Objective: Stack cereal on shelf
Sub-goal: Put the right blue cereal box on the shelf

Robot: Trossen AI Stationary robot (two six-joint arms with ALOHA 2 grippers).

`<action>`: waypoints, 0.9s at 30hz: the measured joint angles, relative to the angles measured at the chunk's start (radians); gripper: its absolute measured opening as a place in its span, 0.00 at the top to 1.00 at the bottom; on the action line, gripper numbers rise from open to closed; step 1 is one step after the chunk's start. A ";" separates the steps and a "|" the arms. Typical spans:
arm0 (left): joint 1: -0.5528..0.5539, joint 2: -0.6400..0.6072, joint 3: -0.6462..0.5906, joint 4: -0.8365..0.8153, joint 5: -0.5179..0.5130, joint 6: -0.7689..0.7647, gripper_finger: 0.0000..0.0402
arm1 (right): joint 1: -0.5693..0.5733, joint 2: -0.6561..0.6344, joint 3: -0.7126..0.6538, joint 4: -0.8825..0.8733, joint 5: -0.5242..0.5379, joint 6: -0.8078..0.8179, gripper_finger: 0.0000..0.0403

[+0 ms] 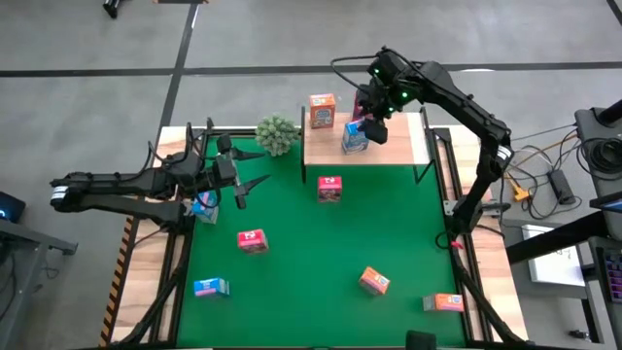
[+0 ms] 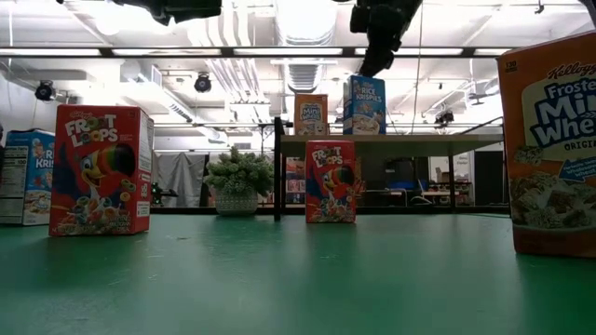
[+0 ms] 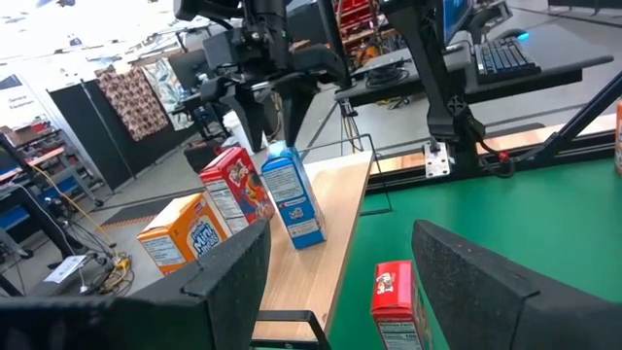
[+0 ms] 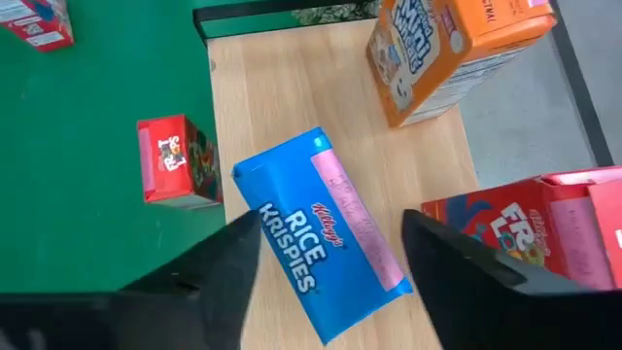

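- From above, my right gripper [image 1: 372, 115] is hanging over the shelf [image 1: 408, 151], directly above the blue box [image 1: 355, 138]; an orange box [image 1: 322, 110] is standing beside it. My left gripper [image 1: 245, 182] is waiting open over the felt [image 1: 311, 262], near the plant [image 1: 277, 134].
- Low down, the blue box [image 2: 364, 104] is standing upright on the shelf [image 2: 400, 139] under my right gripper [image 2: 375, 46].
- My left wrist is showing my right fingers [image 3: 251, 117] spread either side of the blue box's [image 3: 293, 194] top, seemingly not pinching it.
- My right wrist is showing the blue box [image 4: 321, 231] between my parted fingers [image 4: 228, 262], a red box [image 4: 530, 228] close by.
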 joint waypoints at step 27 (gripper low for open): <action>0.000 0.001 0.000 0.001 0.000 0.000 0.41 | 0.002 0.032 -0.025 -0.043 0.010 -0.040 0.51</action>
